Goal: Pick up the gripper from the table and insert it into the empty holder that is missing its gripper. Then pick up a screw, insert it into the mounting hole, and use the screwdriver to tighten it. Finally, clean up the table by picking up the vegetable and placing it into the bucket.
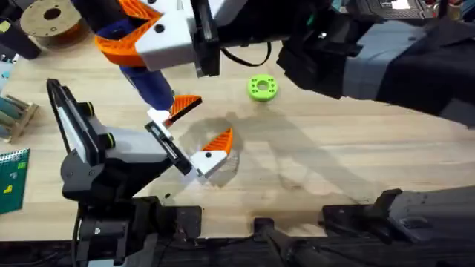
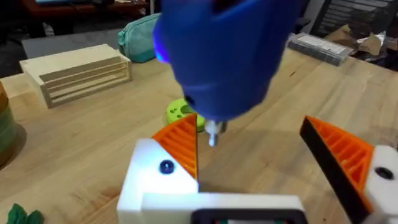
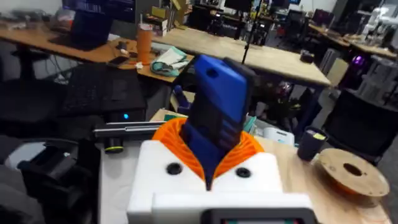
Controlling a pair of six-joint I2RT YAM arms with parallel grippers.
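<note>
My right gripper [image 1: 145,37] [image 3: 214,149] reaches across the table and is shut on the blue screwdriver [image 1: 152,81] [image 3: 217,112], which points down. Its metal tip [image 2: 212,134] hangs just behind the orange wedge-shaped gripper [image 2: 180,146]. That wedge sits in the white holder [image 2: 152,183], one finger of my left gripper [image 1: 200,124] [image 2: 267,155]. A dark screw head [image 2: 166,166] shows in the holder's face. My left gripper is open with nothing gripped between its fingers. The dark-green vegetable [image 2: 22,214] lies on the table beside it. The bucket is out of view.
A lime-green ring [image 1: 262,87] [image 2: 180,112] lies beyond the screwdriver tip. A wooden slatted rack [image 2: 81,71] and a teal pouch [image 2: 140,37] stand farther back. A brown spool [image 1: 48,22] sits at the far left corner. Bare wood lies right of the ring.
</note>
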